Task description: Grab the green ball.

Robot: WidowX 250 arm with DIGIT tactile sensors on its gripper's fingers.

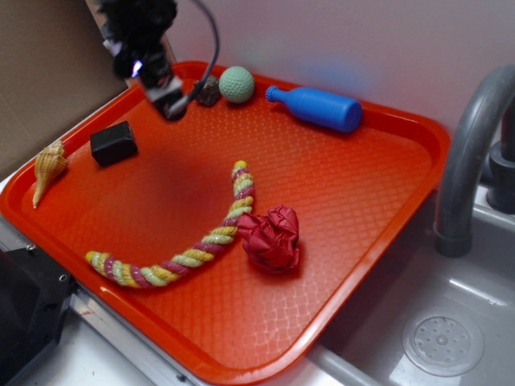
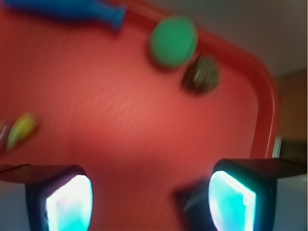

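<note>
The green ball [image 1: 236, 84] rests at the back of the orange tray [image 1: 338, 201], between a dark brown lump [image 1: 208, 91] and a blue bottle [image 1: 316, 107]. My gripper [image 1: 167, 100] hangs above the tray's back left part, to the left of the lump and the ball, touching neither. In the blurred wrist view the green ball [image 2: 173, 41] lies far ahead and slightly right, the lump [image 2: 201, 74] just right of it. The gripper [image 2: 150, 202] is open, its lit pads [image 2: 70, 202] wide apart with bare tray and part of a black block between them.
A black block [image 1: 113, 143] and a seashell [image 1: 48, 169] lie at the tray's left. A twisted rope toy [image 1: 193, 245] and a red fabric wad [image 1: 272, 237] lie in the middle front. A grey tap [image 1: 467, 153] and sink [image 1: 442, 338] are at right.
</note>
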